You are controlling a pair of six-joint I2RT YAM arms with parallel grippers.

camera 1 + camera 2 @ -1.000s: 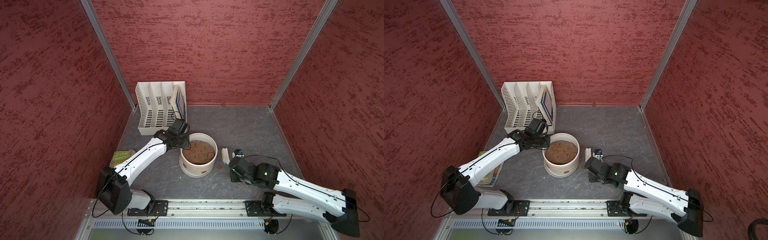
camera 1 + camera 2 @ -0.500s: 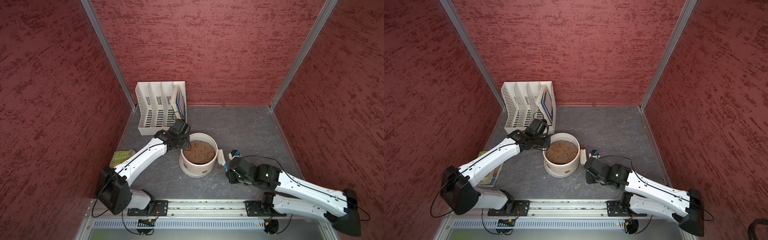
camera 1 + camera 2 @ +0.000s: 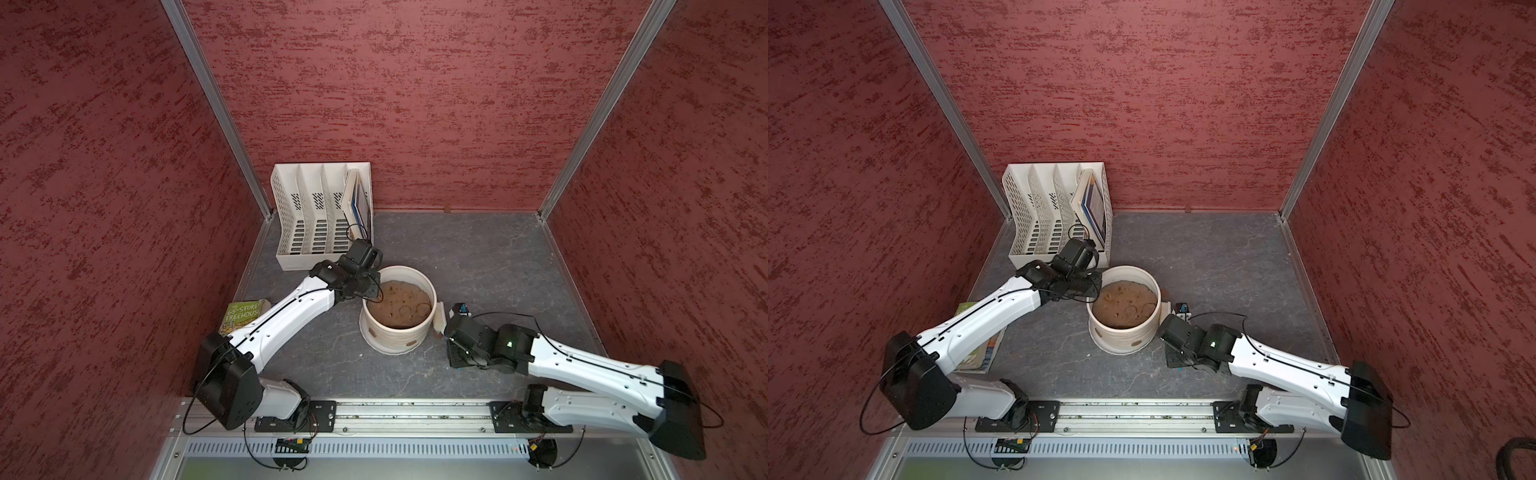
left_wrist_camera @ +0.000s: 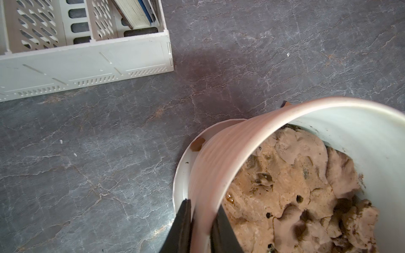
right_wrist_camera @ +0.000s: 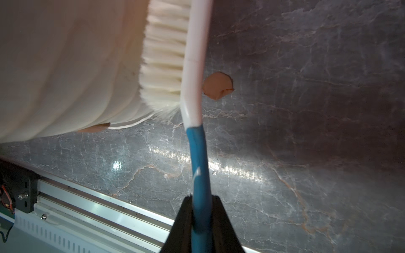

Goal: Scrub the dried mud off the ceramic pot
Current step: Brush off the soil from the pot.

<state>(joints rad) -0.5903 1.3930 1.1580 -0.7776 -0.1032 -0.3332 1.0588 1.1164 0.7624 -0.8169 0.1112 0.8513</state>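
Note:
The cream ribbed ceramic pot [image 3: 395, 337] [image 3: 1121, 338] stands on a white saucer mid-floor. Dried mud shows as small brown patches on its wall [image 3: 411, 343] [image 3: 1136, 343] [image 5: 94, 128], one low by the saucer [image 4: 197, 144], and a loose flake [image 5: 218, 85] on the floor. My left gripper [image 4: 202, 206] [image 3: 372, 286] is shut on the pot's rim, one finger inside and one outside. My right gripper [image 5: 201, 199] [image 3: 451, 328] is shut on the blue handle of a white scrub brush [image 5: 195, 54] [image 3: 439, 320], whose bristles [image 5: 164, 65] press on the pot's right outer wall.
A lumpy brown mound [image 3: 401, 305] fills the pot. A white slotted file rack [image 3: 320, 216] with books stands behind the left arm, close to the pot. A green book [image 3: 243, 316] lies by the left wall. The metal rail [image 3: 395, 415] runs along the front.
My right gripper has moved the brush slightly leftward and down until the bristles rest on the pot's wall. The left gripper has stayed on the rim.

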